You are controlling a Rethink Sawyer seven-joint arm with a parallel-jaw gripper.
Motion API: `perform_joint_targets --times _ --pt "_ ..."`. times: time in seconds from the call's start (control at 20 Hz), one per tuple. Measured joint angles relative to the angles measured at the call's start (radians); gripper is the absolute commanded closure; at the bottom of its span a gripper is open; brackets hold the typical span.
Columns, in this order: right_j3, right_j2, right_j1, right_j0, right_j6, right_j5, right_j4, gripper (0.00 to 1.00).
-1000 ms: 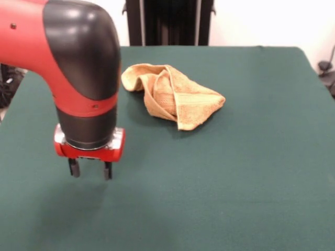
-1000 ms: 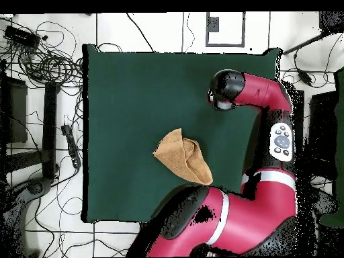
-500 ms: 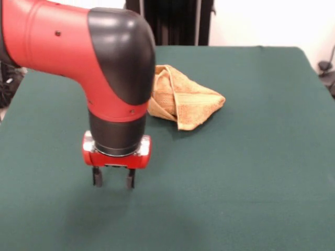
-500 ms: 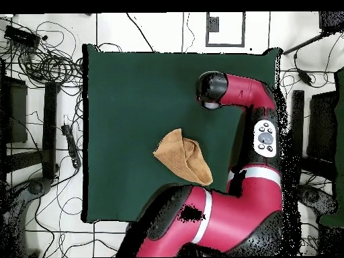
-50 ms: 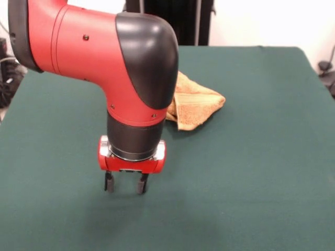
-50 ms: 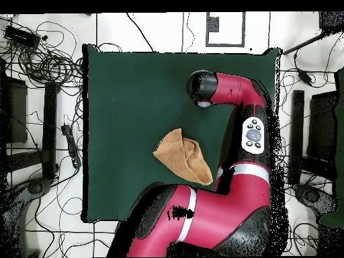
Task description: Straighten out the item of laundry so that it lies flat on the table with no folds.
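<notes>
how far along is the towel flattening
Nothing looks done: the towel lies bunched and folded on the table. In hand: the end effector hangs open and empty above bare cloth, apart from the towel. Left: reach the towel, grip an edge and spread it flat.

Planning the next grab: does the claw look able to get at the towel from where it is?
Probably yes: the open claw hangs over bare table, apart from the crumpled towel, with nothing between them.
</notes>
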State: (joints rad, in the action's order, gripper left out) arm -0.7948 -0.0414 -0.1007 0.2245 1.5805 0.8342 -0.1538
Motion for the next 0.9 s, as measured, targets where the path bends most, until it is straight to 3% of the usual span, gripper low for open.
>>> perform_joint_targets --times 0.9 --pt "0.035 -0.074 0.034 -0.028 0.059 0.011 0.085 0.0"
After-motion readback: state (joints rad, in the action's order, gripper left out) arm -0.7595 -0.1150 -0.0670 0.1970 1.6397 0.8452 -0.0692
